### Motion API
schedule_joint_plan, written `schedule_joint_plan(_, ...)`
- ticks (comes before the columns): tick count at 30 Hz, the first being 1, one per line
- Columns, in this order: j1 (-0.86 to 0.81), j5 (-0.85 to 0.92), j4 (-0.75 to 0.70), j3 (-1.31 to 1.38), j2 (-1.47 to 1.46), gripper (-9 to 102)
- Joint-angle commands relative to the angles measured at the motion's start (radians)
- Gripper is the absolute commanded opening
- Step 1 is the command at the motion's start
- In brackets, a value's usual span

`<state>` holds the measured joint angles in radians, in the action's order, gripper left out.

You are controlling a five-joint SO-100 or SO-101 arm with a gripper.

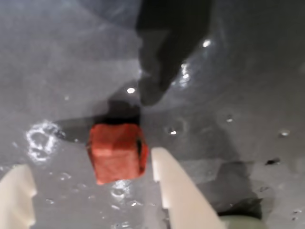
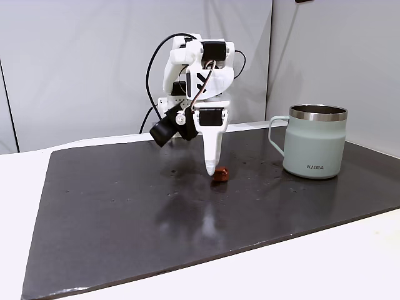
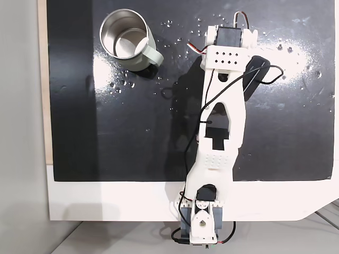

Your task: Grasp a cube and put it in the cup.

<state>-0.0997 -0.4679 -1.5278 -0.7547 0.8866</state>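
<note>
The white two-finger gripper (image 1: 93,183) is low over the dark mat (image 2: 125,212), its jaws spread around the small reddish-brown cube (image 1: 116,152). It should close squarely before lifting toward the pale grey-green steel-rimmed mug (image 2: 314,149), which stands well apart.

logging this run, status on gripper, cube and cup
Gripper open, low, straddling cube. Cube on mat, not gripped. Cup upright, well off to the side. Nothing between.
</note>
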Motion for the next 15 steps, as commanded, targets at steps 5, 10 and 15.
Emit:
schedule_joint_plan(5, 0.014, 0.017, -0.008, 0.112, -0.041, 27)
schedule_joint_plan(10, 0.025, 0.023, -0.008, 0.129, -0.077, 27)
schedule_joint_plan(15, 0.026, 0.028, -0.008, 0.144, -0.101, 26)
